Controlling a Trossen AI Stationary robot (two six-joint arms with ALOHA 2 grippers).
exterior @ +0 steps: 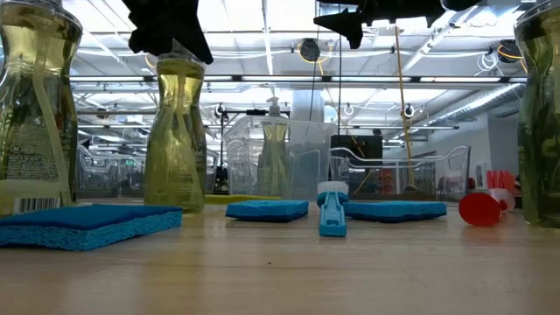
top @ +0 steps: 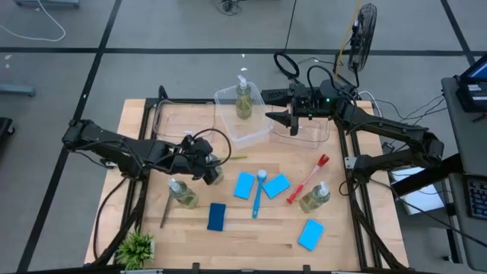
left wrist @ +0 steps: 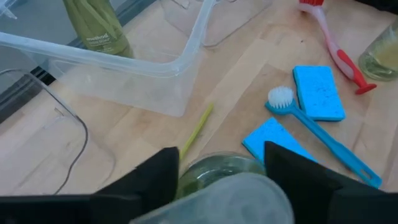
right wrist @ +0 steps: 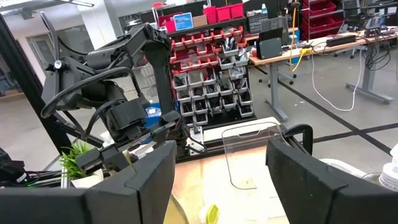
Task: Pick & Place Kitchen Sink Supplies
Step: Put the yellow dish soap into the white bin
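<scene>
Left fingers (left wrist: 217,180) part open around a soap bottle (left wrist: 227,186), upright, standing near bench centre. The bin (top: 242,118) with one bottle inside lies toward the back edge, nearer the right arm. Right fingers (top: 280,118) open, empty, above the back-right bin.

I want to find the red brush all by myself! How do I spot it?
Look at the wooden table from above and find the clear plastic bin under the right gripper. Just in front of it, toward the table's near edge, lies the thin red long-handled brush, slanting beside a clear soap bottle of yellow-green liquid. It is the only red thing; the brush beside it is blue.
</scene>
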